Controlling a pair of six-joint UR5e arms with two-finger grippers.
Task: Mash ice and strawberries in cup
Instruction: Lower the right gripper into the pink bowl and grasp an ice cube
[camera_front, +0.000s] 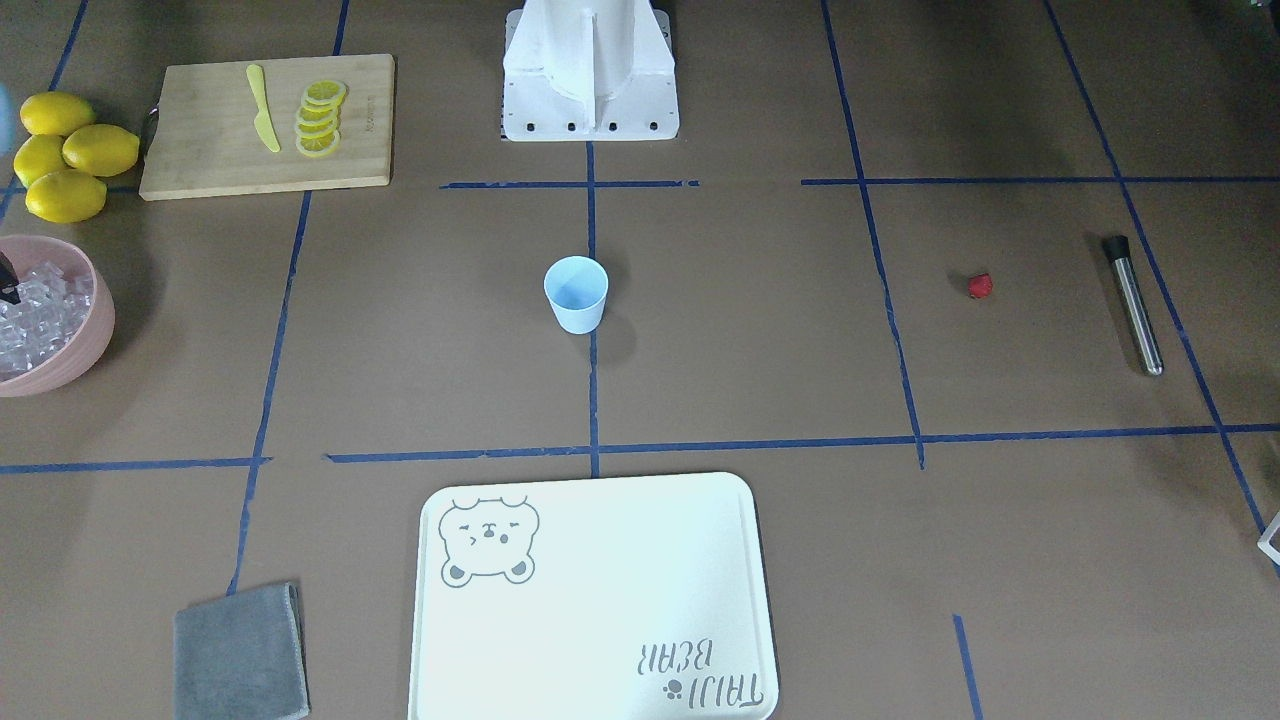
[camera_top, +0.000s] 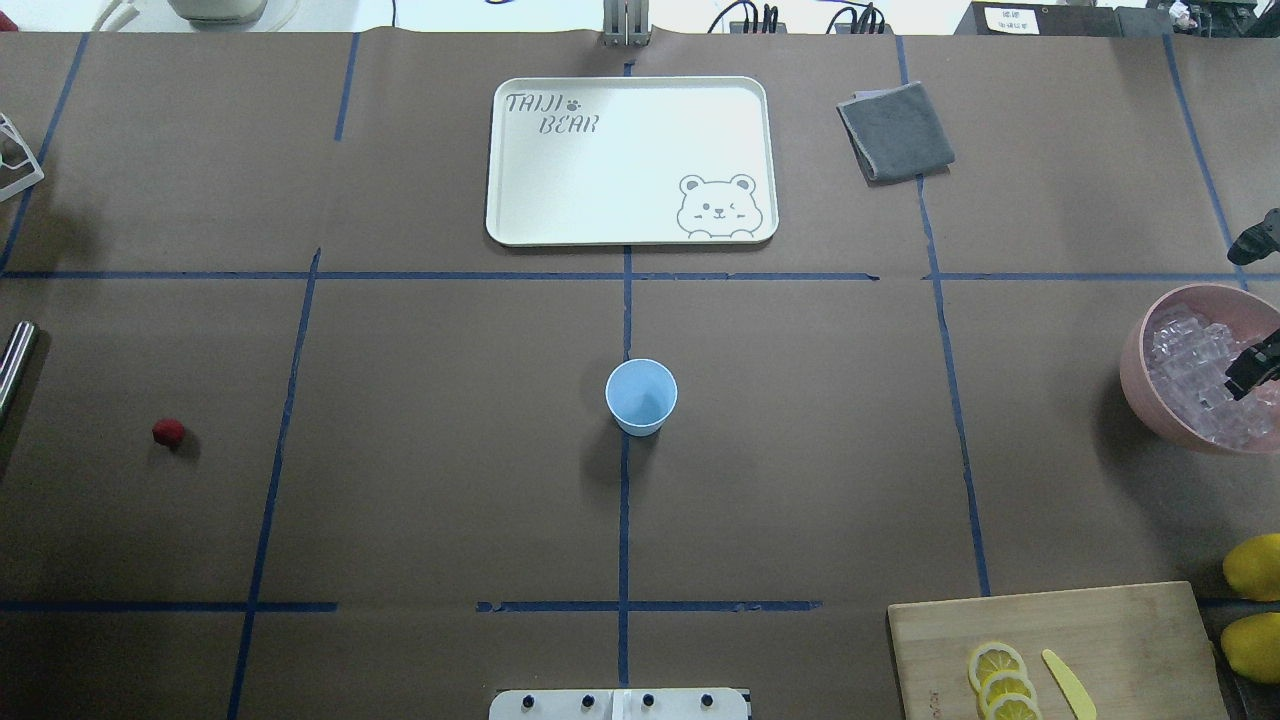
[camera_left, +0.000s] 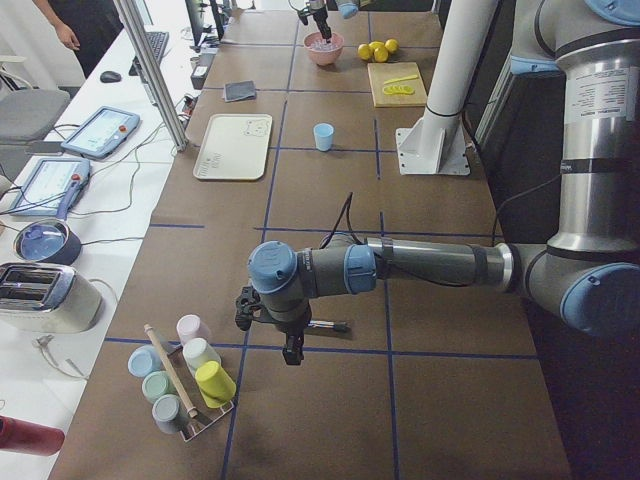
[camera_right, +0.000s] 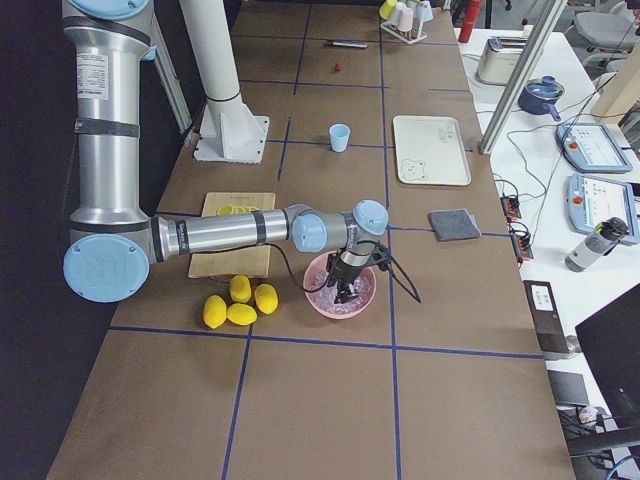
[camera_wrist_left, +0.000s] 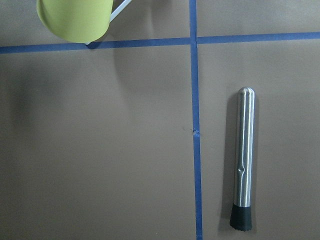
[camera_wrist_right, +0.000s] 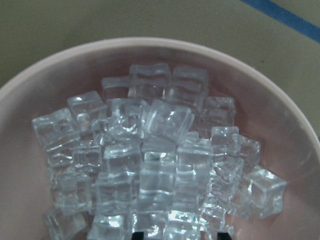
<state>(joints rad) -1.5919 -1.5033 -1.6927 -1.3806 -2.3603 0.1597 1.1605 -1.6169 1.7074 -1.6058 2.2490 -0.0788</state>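
This is a robotics lab set up for kitchen-style trials. The table (camera_front: 760, 330) is covered in brown paper and gridded with blue tape lines (camera_top: 627, 520). A grey industrial arm (camera_left: 430, 265) reaches over it. On a white bench (camera_left: 60, 215) beside the table lie teach pendants (camera_left: 100, 132) and cables, next to an aluminium post (camera_left: 150, 70).

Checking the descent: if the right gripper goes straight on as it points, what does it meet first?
Most likely the ice heaped in the pink bowl; the right gripper points down over it. Its height above the cubes is unclear.
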